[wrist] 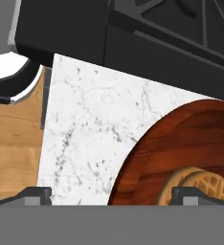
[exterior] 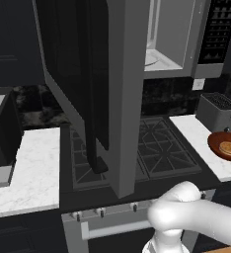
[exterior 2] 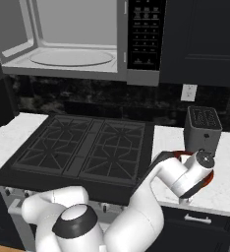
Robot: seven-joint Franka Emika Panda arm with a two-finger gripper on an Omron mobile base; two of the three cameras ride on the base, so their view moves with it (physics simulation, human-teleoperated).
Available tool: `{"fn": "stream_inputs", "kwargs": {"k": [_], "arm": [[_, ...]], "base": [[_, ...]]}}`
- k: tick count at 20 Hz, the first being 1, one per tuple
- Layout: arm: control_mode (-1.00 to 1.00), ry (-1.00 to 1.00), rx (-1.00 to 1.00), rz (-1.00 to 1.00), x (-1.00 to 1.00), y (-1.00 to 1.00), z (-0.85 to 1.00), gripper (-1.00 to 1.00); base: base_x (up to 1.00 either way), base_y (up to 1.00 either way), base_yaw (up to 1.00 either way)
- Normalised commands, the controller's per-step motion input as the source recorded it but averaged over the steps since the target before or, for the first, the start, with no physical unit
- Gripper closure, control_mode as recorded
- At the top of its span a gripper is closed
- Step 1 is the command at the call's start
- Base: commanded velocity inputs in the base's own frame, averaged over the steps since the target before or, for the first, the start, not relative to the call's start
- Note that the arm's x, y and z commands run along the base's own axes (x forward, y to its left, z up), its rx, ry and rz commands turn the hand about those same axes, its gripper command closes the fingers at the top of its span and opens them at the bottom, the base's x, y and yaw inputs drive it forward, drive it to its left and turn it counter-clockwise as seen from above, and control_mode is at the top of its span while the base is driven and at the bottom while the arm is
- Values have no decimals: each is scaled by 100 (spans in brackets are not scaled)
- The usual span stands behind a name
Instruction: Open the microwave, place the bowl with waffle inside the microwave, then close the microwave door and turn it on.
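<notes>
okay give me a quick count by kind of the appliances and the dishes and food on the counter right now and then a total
Microwave, door open: 1
Stove: 1
Toaster: 1
Bowl: 1
Waffle, in the bowl: 1
Dark appliance, on the left counter: 1
Total: 6

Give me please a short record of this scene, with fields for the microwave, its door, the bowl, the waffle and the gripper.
microwave: above the stove, inside bare, glass plate visible
microwave door: swung wide open
bowl: on the white counter right of the stove, in front of the toaster
waffle: lying inside the bowl
gripper: open, low over the counter at the bowl's rim, holding nothing
next step, likely: grasp the bowl
</notes>
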Motion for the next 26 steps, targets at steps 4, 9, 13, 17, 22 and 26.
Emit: {"fn": "stream_inputs", "kwargs": {"k": [4,9,13,17,22,26], "arm": [[-100,0,0,0,13,-6,-13,-100],[-100,0,0,0,19,-9,-13,-100],[-100,0,0,0,21,-10,-14,-100],[-100,0,0,0,9,-2,-10,100],[-100,0,0,0,0,0,0,100],[-100,-3,0,0,-10,0,10,100]], "base": [[0,0,0],[0,0,0],[0,0,0],[0,0,0],[0,0,0],[0,0,0]]}}
